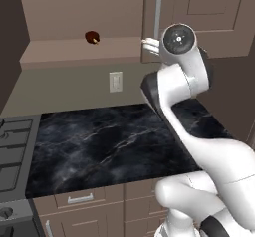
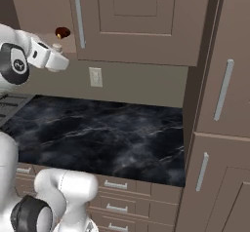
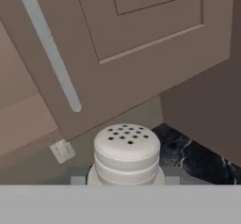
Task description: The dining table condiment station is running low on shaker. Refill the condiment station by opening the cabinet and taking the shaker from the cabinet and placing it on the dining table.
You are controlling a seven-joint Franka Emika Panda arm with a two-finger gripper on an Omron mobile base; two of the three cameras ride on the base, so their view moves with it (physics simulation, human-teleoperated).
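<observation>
- Gripper (image 2: 57, 53) clamped on the shaker (image 3: 126, 153), just beside the cabinet (image 3: 155, 53) door
- Red item (image 1: 91, 37) on the open shelf (image 1: 74, 49)

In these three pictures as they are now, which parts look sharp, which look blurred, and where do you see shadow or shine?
Hand view: the shaker is close and crisp, its holes distinct; the cabinet door behind is soft, flatly lit. Left base view: even light, no hard shadows; the dark red round item is small, slightly fuzzy. Right base view: the black marble worktop shows pale veins, no glare; shade beneath the cabinets.
</observation>
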